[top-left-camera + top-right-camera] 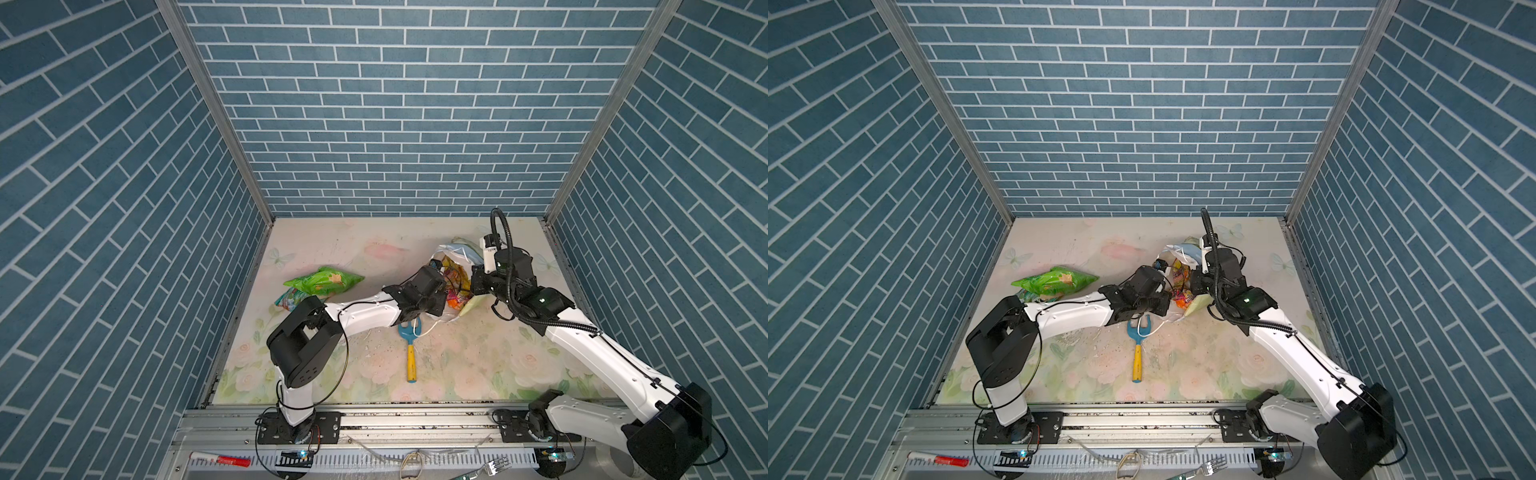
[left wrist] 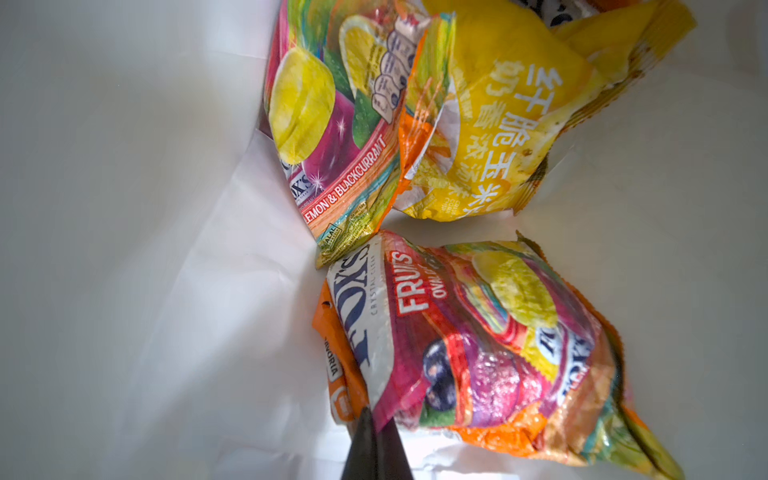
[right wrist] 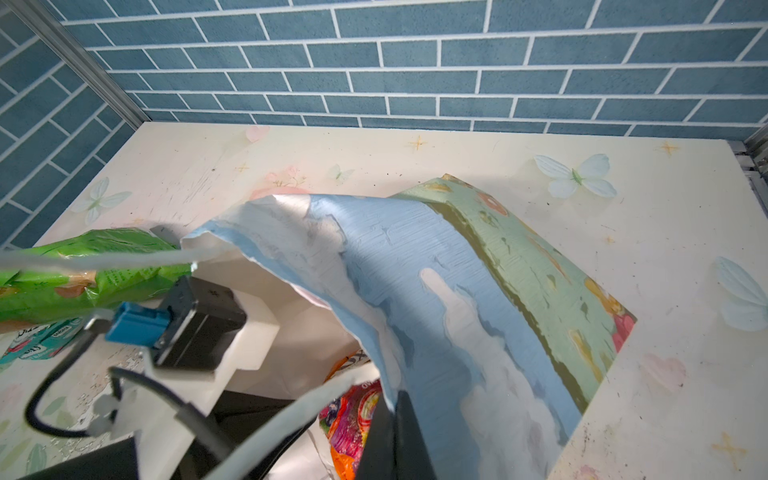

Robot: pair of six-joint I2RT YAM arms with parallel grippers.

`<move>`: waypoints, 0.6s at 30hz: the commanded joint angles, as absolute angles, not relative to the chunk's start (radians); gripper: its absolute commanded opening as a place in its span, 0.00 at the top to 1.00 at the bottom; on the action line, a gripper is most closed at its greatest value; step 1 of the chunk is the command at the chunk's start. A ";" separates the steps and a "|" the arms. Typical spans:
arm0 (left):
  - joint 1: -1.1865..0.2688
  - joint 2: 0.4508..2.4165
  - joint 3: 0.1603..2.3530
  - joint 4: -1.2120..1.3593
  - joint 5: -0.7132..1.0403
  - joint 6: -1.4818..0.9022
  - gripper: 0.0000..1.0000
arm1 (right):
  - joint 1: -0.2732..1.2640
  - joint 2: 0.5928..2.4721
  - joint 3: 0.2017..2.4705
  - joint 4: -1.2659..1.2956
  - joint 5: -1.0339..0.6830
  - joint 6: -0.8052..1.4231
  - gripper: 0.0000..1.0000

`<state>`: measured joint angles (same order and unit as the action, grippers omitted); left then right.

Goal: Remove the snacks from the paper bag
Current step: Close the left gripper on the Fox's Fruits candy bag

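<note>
The paper bag (image 3: 457, 291) lies on its side at the table's back right, seen in both top views (image 1: 461, 249) (image 1: 1183, 249). My right gripper (image 3: 395, 415) is shut on the bag's blue rim and holds the mouth up. My left gripper (image 2: 374, 432) is inside the white interior (image 2: 145, 249), shut on a corner of the orange-red fruit-print packet (image 2: 478, 345). Deeper in lie a lemon-and-blackcurrant packet (image 2: 332, 124), a yellow packet (image 2: 511, 116) and a small orange one (image 2: 336, 357). Out on the table are the large green packet (image 1: 324, 280) (image 1: 1054, 280) and a teal-white packet (image 1: 291, 301).
A blue-headed, yellow-handled toy rake (image 1: 411, 345) (image 1: 1137, 345) lies just in front of the bag, under the left forearm. A white cord handle (image 3: 270, 415) crosses the bag's mouth. On the front rail lie a red-and-white marker (image 1: 220, 459) and a fork (image 1: 494, 465).
</note>
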<state>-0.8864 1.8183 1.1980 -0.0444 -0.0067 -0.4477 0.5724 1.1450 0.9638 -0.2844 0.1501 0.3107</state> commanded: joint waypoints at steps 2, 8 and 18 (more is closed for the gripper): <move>-0.887 1.757 1.183 -0.014 -0.031 -0.438 1.00 | 0.571 1.135 0.950 -0.298 0.173 0.339 1.00; -0.887 1.729 1.168 -0.009 -0.032 -0.440 1.00 | 0.571 1.138 0.951 -0.299 0.173 0.339 1.00; -0.887 1.691 1.155 -0.008 -0.012 -0.445 1.00 | 0.571 1.138 0.951 -0.298 0.173 0.341 1.00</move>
<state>-0.8860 1.7382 1.1622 -0.0483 -0.0071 -0.4480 0.5724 1.1450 0.9638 -0.2844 0.1505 0.3107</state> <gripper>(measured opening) 0.044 0.046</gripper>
